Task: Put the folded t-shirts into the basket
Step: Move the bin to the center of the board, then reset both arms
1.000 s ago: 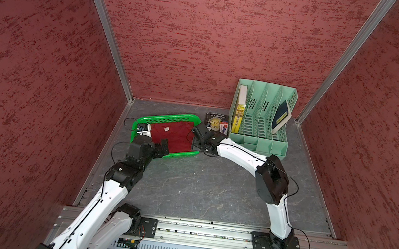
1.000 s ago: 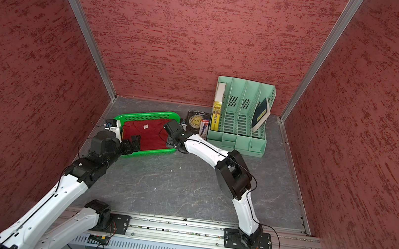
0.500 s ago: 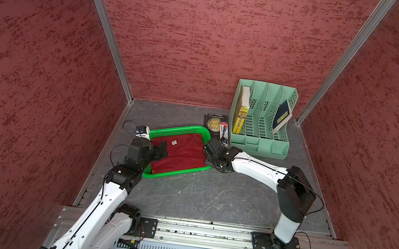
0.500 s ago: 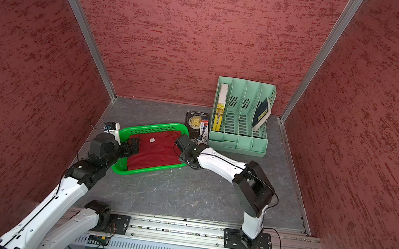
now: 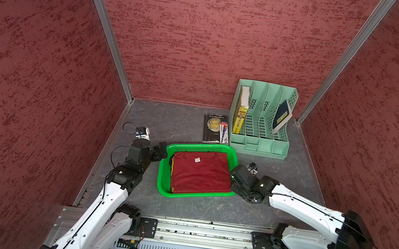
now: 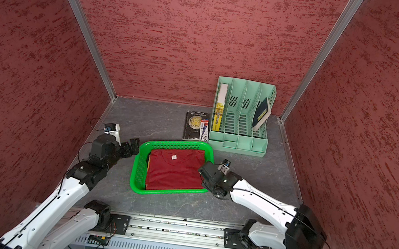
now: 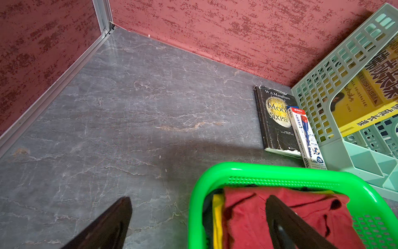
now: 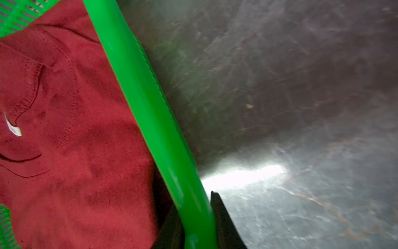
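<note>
**Basket gripped by its rim, shirts inside**

Basket (image 5: 163, 177), bright green, sits on the grey table (image 5: 182, 213) between the two arms, near the mint file organiser (image 5: 259, 143) but not touching it. A red shirt (image 5: 200, 175) lies folded flat on top inside it, covering most of the floor, with its small white label facing up. Along the side nearer the left arm, a strip of a yellow shirt (image 7: 217, 215) shows beneath it. A dark layer beside that strip is too little seen to name.

The right pincer (image 8: 195, 213) is nearly closed and clamps the basket's rim on the side nearer the right arm, one finger inside the wall and one outside. The left pincer (image 7: 199, 199) is spread wide and holds nothing. It sits at the basket's far left corner, both fingers just left of the basket and neither above the red shirt.

A black book (image 5: 212, 129) lies flat just beside the organiser, with a pencil box (image 5: 223, 133) at its edge.
</note>
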Available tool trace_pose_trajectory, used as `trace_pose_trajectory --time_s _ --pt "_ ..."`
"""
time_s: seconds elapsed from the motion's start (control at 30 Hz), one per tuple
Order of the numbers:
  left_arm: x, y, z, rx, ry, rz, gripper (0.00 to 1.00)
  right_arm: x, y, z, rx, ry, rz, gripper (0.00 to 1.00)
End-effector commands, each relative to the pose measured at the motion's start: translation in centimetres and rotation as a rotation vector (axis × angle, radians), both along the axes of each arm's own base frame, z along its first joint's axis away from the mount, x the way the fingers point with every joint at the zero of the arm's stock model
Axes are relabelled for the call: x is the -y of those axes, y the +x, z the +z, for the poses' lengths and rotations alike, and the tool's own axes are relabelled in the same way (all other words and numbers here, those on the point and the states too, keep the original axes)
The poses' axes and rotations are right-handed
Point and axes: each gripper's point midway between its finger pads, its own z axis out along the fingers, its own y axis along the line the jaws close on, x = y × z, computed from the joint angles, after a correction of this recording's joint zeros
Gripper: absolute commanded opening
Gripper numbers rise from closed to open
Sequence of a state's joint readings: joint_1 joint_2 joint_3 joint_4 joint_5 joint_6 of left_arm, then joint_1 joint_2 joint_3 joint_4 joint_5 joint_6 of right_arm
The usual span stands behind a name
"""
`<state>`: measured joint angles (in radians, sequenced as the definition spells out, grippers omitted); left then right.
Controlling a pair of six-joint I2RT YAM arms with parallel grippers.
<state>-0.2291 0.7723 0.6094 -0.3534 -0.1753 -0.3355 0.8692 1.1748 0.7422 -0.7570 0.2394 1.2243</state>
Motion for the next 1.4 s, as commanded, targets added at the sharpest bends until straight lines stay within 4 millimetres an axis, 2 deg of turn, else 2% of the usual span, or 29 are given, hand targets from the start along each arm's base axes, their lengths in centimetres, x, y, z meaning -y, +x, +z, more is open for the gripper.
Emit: trace_pose_trajectory --time_s 0.0,0.07,0.1,0.17,0.23,0.3,0.37,0.5,0.57,0.63,0.67,0.7,0.73,0.8,0.87,0.9,1.0,1.07,1.17,1.23,1.27,1.37 --pt "0.6 0.8 -0.7 0.026 -0.007 -0.034 1.00 6.3 -1.2 0.0 0.012 -0.154 -0.135 0.20" --pt "0.4 1.3 -1.9 0.007 -0.009 -0.013 1.00 7.3 -1.6 0.1 0.022 -0.137 -0.160 0.24" --pt "0.3 1.7 -2.4 -0.003 -0.005 -0.008 1.00 7.7 -1.7 0.3 0.031 -0.123 -0.169 0.30" --pt "0.2 2.5 -3.4 -0.015 -0.002 -0.013 1.00 7.5 -1.4 1.0 0.073 -0.087 -0.153 0.52" --pt "-0.1 3.2 -4.5 -0.021 -0.006 -0.008 1.00 6.7 -0.5 2.8 0.153 -0.043 -0.089 0.69" --pt "-0.1 3.7 -5.0 -0.011 -0.004 -0.042 1.00 5.8 0.5 5.4 0.252 -0.027 0.005 0.79" --pt "-0.4 4.1 -5.0 -0.006 0.008 -0.057 1.00 6.1 1.5 8.6 0.362 -0.082 0.084 0.88" --pt "-0.8 4.6 -3.8 0.066 0.055 -0.071 1.00 8.9 3.8 13.6 0.604 -0.343 0.141 0.98" --pt "0.0 4.9 -3.2 0.119 0.117 -0.160 1.00 9.0 4.8 14.0 0.709 -0.470 0.225 0.98" --pt "0.2 5.5 -3.1 0.154 0.186 -0.203 1.00 7.6 6.2 15.0 0.899 -0.544 0.318 0.98" --pt "0.5 5.9 -3.6 0.168 0.239 -0.240 1.00 7.5 6.7 15.7 1.001 -0.553 0.297 0.98" --pt "0.8 6.3 -3.8 0.211 0.280 -0.269 1.00 8.0 7.0 15.4 1.068 -0.571 0.255 0.98" --pt "0.7 6.9 -4.0 0.246 0.293 -0.263 1.00 8.8 7.3 16.0 1.162 -0.561 0.180 0.98" --pt "-0.3 7.9 -5.8 0.248 0.261 -0.221 1.00 10.7 7.5 15.7 1.280 -0.563 0.083 0.98" --pt "0.1 8.8 -6.6 0.214 0.236 -0.273 1.00 12.8 8.4 15.0 1.281 -0.584 0.001 0.98" --pt "0.1 9.5 -6.3 0.228 0.233 -0.279 1.00 13.2 9.5 13.9 1.227 -0.643 0.035 0.99" --pt "-0.9 10.3 -6.3 0.254 0.249 -0.242 1.00 13.0 12.2 11.2 1.134 -0.664 0.143 0.98" --pt "-2.4 10.8 -7.1 0.252 0.197 -0.196 1.00 13.3 13.7 9.9 1.135 -0.637 0.141 0.98" --pt "-3.8 10.6 -8.0 0.281 0.154 -0.157 1.00 14.4 15.5 8.2 1.139 -0.690 0.111 0.98" --pt "-3.8 10.6 -8.3 0.256 0.160 -0.154 1.00 15.5 16.8 5.5 1.082 -0.639 0.110 0.98" --pt "-3.8 10.8 -8.2 0.262 0.175 -0.144 1.00 15.2 17.5 4.7 1.072 -0.578 0.160 0.98" --pt "-3.8 10.8 -8.3 0.251 0.184 -0.133 1.00 16.1 18.7 4.1 1.012 -0.490 0.169 0.99"
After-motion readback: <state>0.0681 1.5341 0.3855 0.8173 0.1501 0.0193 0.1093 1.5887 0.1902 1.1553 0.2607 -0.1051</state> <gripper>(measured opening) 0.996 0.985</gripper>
